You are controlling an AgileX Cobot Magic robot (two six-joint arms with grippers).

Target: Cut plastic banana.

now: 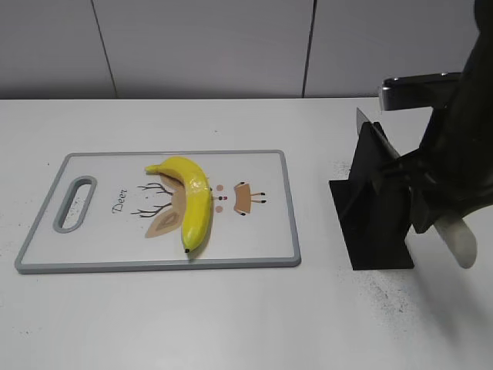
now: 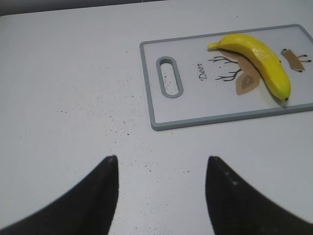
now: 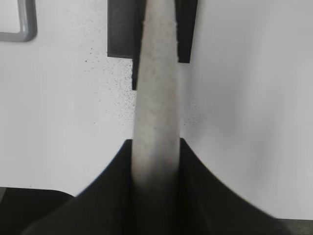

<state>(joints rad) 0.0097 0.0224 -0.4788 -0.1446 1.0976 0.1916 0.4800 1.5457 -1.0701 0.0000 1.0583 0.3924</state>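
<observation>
A yellow plastic banana (image 1: 191, 196) lies whole on the grey-rimmed cutting board (image 1: 285, 208), near its middle; it also shows in the left wrist view (image 2: 259, 61) on the board (image 2: 149, 98). My right gripper (image 3: 155, 142) is shut on the pale knife handle (image 3: 155, 88), whose end sticks out below the gripper (image 1: 462, 243). The knife's blade sits in the black knife stand (image 1: 373, 223), with the blade's tip showing above it (image 1: 360, 117). My left gripper (image 2: 162, 159) is open and empty over bare table, left of the board; it is out of the exterior view.
The board carries a printed deer picture and a handle slot (image 1: 75, 203) at its left end. The black stand stands right of the board, a short gap apart. The white table (image 1: 231, 324) has dark specks near the stand. A grey wall runs behind.
</observation>
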